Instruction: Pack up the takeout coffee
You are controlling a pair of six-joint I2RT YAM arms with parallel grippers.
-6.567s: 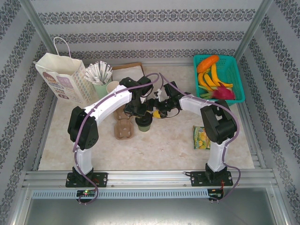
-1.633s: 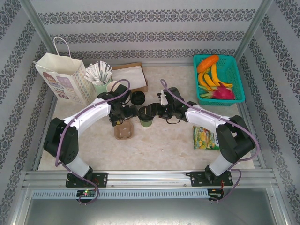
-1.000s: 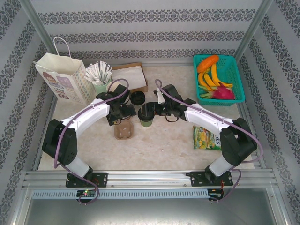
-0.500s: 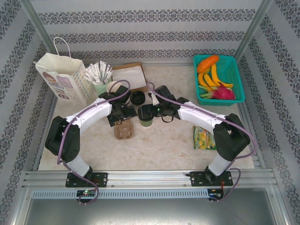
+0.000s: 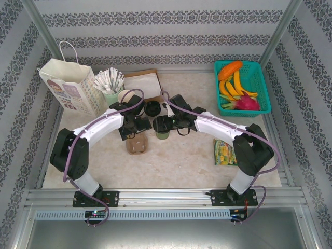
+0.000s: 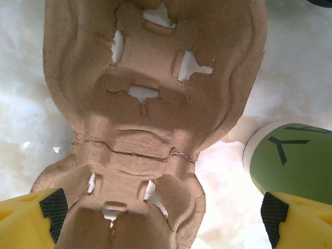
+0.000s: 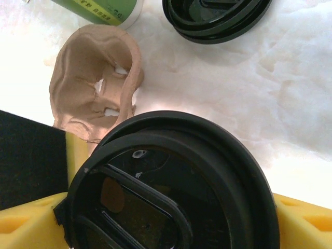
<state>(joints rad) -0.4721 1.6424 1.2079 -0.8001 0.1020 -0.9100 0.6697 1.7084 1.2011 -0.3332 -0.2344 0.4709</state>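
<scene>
The pale tabletop (image 5: pixel 176 161) carries a pulp cup carrier (image 5: pixel 137 145) mid-scene, its long axis running near to far. The takeout coffee (image 5: pixel 162 134) stands upright just right of the carrier's far end, lid on. The right hand (image 7: pixel 168 228) comes in from the right and straddles it, a yellow finger (image 7: pixel 306 223) on each side of the lid. I cannot tell whether they press. The left hand (image 6: pixel 166 228), fingers wide apart, hovers over the carrier. The carry, I judge, goes slightly left and near, into a pocket.
</scene>
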